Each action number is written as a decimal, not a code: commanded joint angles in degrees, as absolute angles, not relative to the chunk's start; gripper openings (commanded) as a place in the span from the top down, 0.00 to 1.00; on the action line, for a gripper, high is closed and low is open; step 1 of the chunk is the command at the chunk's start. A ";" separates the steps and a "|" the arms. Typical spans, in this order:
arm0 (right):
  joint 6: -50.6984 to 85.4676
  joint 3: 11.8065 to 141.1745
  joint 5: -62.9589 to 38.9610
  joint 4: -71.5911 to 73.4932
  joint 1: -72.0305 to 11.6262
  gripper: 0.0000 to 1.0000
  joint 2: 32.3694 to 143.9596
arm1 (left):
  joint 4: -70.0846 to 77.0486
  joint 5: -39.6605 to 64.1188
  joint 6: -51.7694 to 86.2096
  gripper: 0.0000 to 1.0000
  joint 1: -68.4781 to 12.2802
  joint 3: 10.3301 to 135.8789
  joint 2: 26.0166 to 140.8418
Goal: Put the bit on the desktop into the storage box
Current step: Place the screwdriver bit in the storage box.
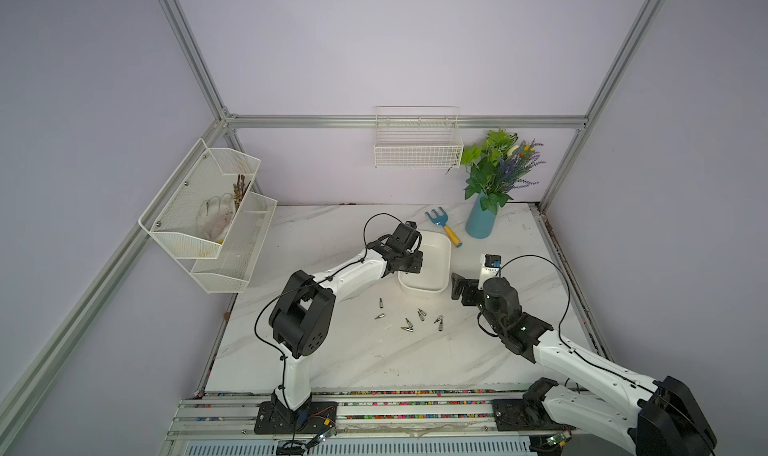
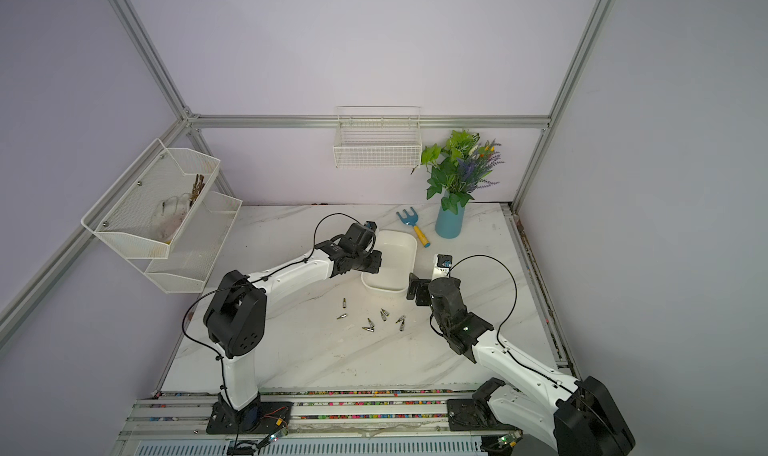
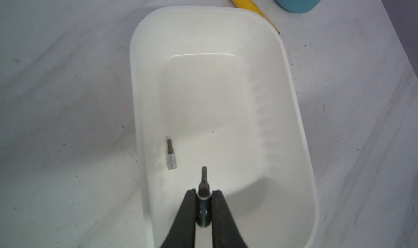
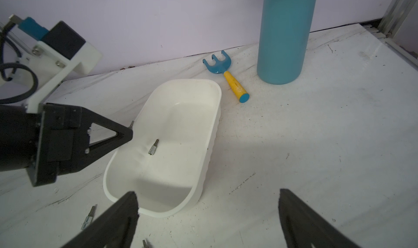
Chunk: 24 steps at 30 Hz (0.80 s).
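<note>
Screwdriver bit [image 3: 204, 181] sits in the left pincer [image 3: 204, 193], which is clenched on its thicker socket end. The tip pokes out past the fingertips, and the bit hangs right over the storage box [image 3: 294, 113], so I reckon letting go drops it straight inside. A second bit [image 3: 171, 154] lies on the box floor by a side wall.

The right pincer [image 4: 207, 193] gapes wide and empty, hovering just beside the box's near end, probably lined up for the next pick. The loose bits [image 1: 421, 313] lie scattered on the counter [image 1: 374, 362], near the box. Beyond it a blue-and-yellow toy rake [image 4: 222, 66] lies flat and a teal vase [image 4: 285, 43] stands clear of the work.

Any writing? No brand or label is legible, and a faint mark on the rake's handle is too small to read.
</note>
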State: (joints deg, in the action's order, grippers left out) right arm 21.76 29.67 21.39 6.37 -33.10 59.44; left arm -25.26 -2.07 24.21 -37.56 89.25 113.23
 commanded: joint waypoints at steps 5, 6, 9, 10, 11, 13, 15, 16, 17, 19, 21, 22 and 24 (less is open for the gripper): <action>21.45 28.74 22.41 7.30 -32.87 0.00 58.20 | -22.02 0.79 23.03 0.83 -37.91 96.30 119.03; 21.46 28.74 22.43 7.29 -32.88 0.00 58.22 | -21.88 0.79 23.04 0.83 -37.93 96.51 119.49; 21.45 28.74 22.51 7.29 -32.87 0.00 58.30 | -21.41 0.54 23.16 0.64 -37.88 96.24 119.46; 21.45 28.74 22.48 7.29 -32.89 0.00 58.30 | -21.32 0.37 23.23 0.53 -37.88 95.94 119.08; 21.45 28.74 22.41 7.29 -32.88 0.00 58.31 | -20.98 0.35 23.25 0.46 -37.89 95.38 118.61; 21.36 28.74 22.41 7.29 -32.89 0.00 58.26 | -19.93 0.03 23.14 0.34 -37.88 93.50 116.66; 21.36 28.74 22.34 7.30 -32.90 0.00 58.35 | -19.25 -0.20 22.97 0.32 -37.95 91.72 114.55; 21.36 28.74 22.32 7.32 -32.87 0.00 58.24 | -19.05 -0.34 22.79 0.30 -37.97 90.41 112.96; 21.36 28.74 22.17 7.30 -32.87 0.00 58.24 | -18.91 -0.35 22.61 0.30 -37.97 89.24 111.58; 21.14 28.76 21.81 7.36 -32.88 0.00 58.19 | -18.57 -0.44 22.21 0.29 -37.92 85.96 107.93; 20.92 28.74 21.52 7.38 -32.92 0.00 58.32 | -17.96 -0.37 21.59 0.27 -37.90 81.98 104.02; 20.68 28.70 21.20 7.47 -32.89 0.00 58.28 | -17.72 -0.43 21.16 0.25 -37.92 79.61 101.77; 20.24 28.67 21.00 7.57 -32.88 0.00 58.28 | -17.51 -0.62 20.63 0.22 -37.96 75.31 97.57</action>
